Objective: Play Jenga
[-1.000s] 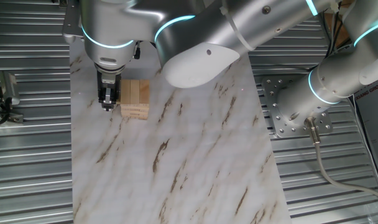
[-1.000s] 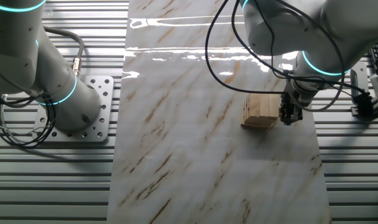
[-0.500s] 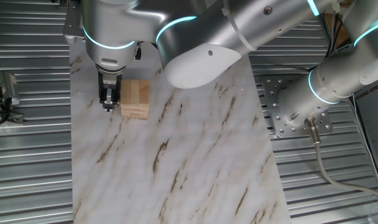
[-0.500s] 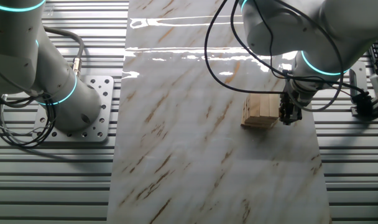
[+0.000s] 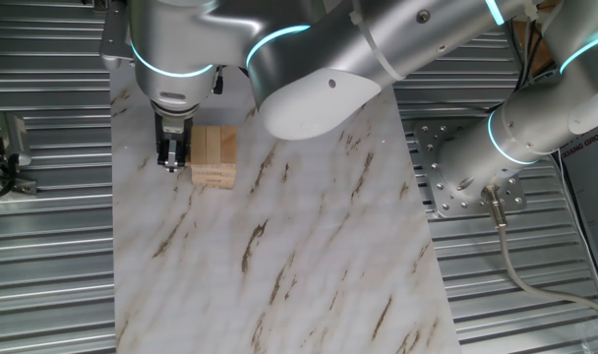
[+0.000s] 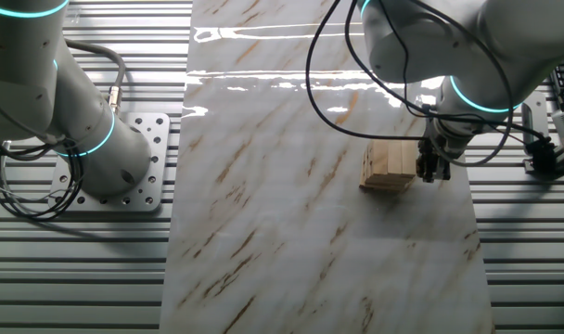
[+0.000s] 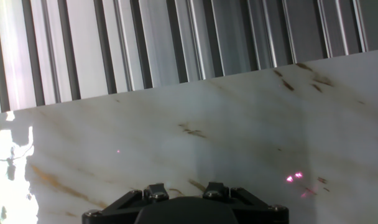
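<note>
Pale wood Jenga stack [image 5: 213, 156] on marble board [image 5: 279, 246], far-left part in one fixed view, top blocks' long axis running near-far, lower layer crosswise, gripper [image 5: 170, 157] just left of it, fingers partly open.

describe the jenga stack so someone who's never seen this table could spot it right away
Start from the marble-patterned sheet lying over the ribbed metal table, and go to the end where the silver arm reaches down. The Jenga stack sits there right beside the dark gripper. It is the only pale wooden thing on the sheet, a small block pile with three blocks side by side on top.
</note>
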{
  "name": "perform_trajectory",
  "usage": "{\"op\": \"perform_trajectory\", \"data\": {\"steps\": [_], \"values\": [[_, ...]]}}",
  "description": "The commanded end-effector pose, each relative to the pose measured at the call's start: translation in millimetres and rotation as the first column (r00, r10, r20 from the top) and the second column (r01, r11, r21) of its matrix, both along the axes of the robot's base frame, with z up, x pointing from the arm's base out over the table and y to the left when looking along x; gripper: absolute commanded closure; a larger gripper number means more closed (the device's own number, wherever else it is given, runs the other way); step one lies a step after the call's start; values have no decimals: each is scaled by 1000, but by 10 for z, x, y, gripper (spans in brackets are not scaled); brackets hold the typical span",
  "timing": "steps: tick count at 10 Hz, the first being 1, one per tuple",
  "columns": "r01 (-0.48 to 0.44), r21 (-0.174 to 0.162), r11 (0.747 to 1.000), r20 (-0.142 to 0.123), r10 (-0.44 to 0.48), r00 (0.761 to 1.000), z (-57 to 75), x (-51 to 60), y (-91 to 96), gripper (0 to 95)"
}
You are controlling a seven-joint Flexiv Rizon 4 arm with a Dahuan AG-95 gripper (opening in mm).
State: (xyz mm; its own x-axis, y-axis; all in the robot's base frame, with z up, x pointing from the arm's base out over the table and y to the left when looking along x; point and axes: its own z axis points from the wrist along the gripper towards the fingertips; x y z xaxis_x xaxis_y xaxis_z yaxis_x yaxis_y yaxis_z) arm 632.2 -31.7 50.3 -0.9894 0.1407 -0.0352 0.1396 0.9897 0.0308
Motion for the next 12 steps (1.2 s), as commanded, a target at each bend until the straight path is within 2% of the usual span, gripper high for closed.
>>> {"op": "perform_trajectory", "data": {"steps": [1, 12], "values": [[0, 0, 1000, 1, 0, 1000, 0, -2, 2, 950], [4, -4, 1000, 9, -4, 1000, -8, 1, 1, 950]]}}
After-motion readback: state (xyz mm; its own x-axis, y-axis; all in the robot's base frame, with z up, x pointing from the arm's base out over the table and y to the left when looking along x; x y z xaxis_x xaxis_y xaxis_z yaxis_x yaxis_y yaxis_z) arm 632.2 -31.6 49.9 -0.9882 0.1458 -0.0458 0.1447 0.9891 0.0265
